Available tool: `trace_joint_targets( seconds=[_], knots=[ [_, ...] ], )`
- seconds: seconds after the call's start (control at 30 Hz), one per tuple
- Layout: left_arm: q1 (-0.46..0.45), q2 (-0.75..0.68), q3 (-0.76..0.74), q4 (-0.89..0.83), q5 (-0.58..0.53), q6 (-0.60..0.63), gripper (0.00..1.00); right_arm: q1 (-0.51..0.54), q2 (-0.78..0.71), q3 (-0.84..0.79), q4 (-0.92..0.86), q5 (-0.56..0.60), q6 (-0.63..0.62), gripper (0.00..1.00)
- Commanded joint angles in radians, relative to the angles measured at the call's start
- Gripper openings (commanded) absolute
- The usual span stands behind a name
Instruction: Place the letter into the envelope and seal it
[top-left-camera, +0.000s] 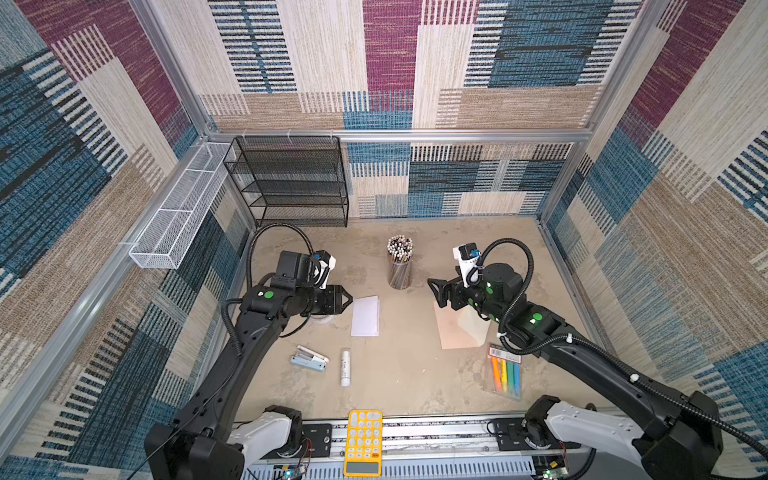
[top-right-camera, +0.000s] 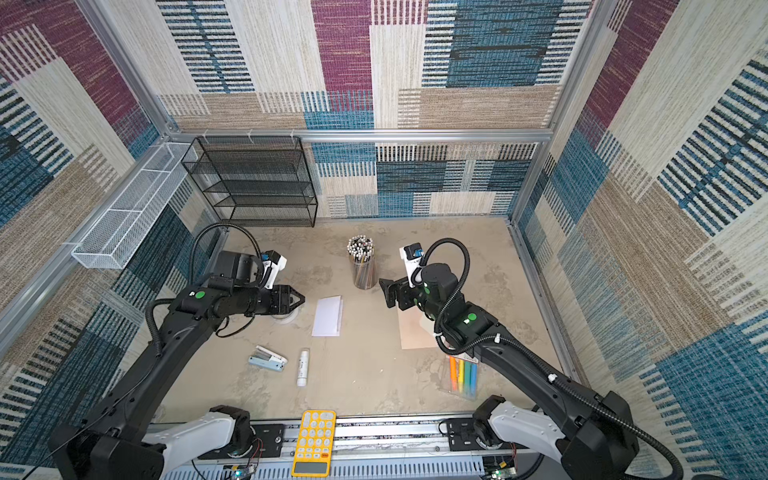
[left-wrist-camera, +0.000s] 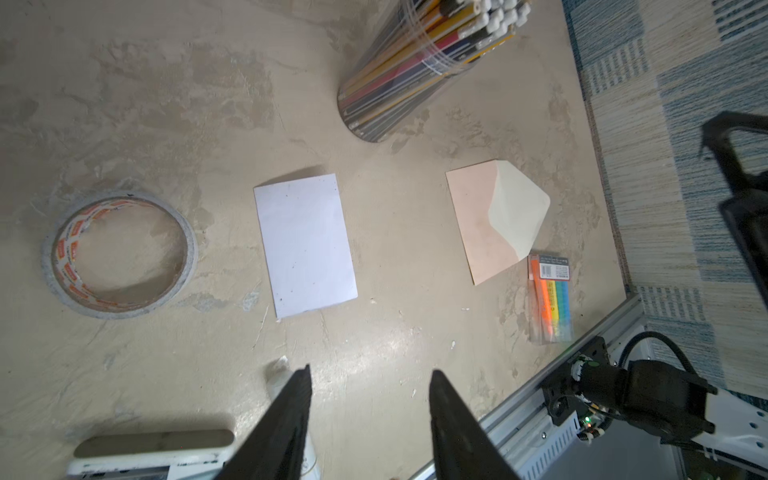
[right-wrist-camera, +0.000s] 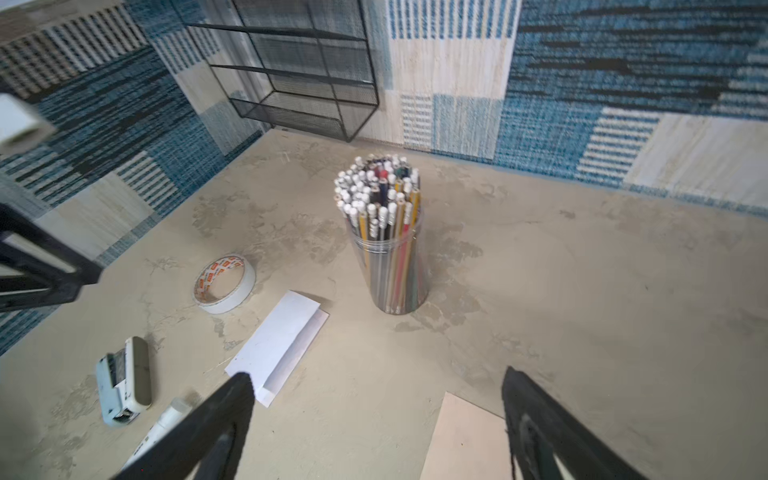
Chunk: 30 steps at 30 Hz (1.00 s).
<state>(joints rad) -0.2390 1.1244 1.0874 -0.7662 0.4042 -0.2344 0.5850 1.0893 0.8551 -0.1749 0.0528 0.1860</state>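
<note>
Folded white letter (top-left-camera: 365, 316) lies flat on the counter (top-left-camera: 415, 374) between the arms. Peach envelope (top-left-camera: 453, 332), flap open, sits beneath the right gripper (top-left-camera: 435, 294). Its fingers and those of the left gripper (top-left-camera: 349, 299) are released and empty.

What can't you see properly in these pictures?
- envelope: in both top views the right arm covers part of it; the right wrist view's edge cuts it off.
- tape roll: in both top views mostly hidden under the left gripper.
- marker pack label: print too small to read in the left wrist view.
</note>
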Motion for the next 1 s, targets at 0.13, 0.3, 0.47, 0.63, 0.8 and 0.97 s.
trace_joint_targets(
  seconds=[0.13,0.3,0.47,0.63,0.8,0.97],
  knots=[
    [-0.048,-0.061,-0.051,0.144,0.037,-0.031,0.46,-0.279,-0.017,-0.060,-0.117,-0.084,0.204,0.88],
    [-0.144,-0.079,-0.101,0.206,0.009,-0.035,0.44,-0.437,0.067,-0.094,-0.182,-0.291,0.246,0.83],
    [-0.175,-0.087,-0.158,0.318,0.020,-0.096,0.44,-0.500,0.117,-0.127,-0.186,-0.392,0.281,0.76],
    [-0.190,-0.071,-0.151,0.337,0.021,-0.104,0.43,-0.534,0.124,-0.160,-0.212,-0.371,0.285,0.77],
    [-0.198,-0.066,-0.147,0.332,0.018,-0.092,0.44,-0.556,0.163,-0.184,-0.214,-0.367,0.239,0.77],
    [-0.208,-0.074,-0.170,0.351,0.018,-0.101,0.45,-0.557,0.230,-0.191,-0.195,-0.406,0.191,0.69]
  ],
)
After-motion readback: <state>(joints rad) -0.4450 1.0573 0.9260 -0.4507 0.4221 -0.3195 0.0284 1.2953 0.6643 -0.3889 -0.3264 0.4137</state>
